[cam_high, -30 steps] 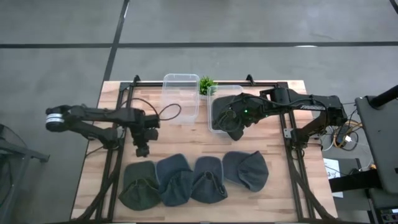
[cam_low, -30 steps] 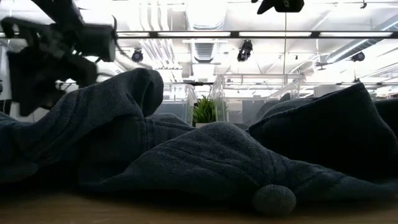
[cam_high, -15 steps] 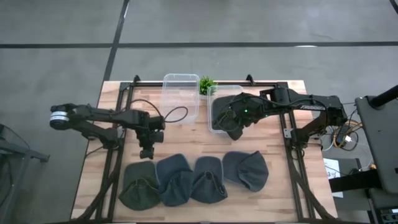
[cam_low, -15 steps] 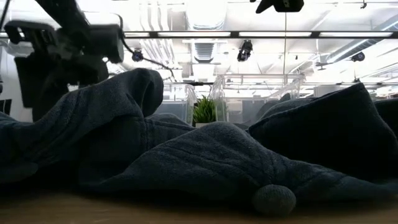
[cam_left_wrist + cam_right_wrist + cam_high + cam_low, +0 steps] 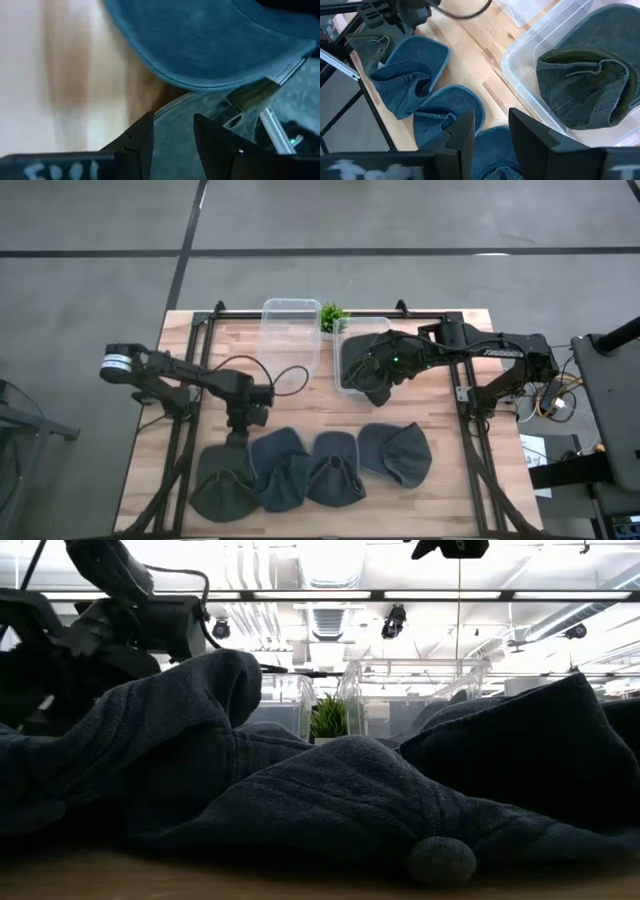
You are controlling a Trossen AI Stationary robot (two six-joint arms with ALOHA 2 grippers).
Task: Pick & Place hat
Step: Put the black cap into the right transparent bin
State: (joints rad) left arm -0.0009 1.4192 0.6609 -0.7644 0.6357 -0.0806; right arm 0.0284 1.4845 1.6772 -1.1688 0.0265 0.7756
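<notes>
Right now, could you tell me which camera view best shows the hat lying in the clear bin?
The right wrist view: it looks down into the clear bin and shows the olive hat whole. The high view shows it partly covered by the right gripper. The low and left wrist views do not show it clearly.

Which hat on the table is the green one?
The leftmost hat in the row of four. It is olive green; the other three beside it are blue-grey. The left gripper hovers at its edge.
</notes>
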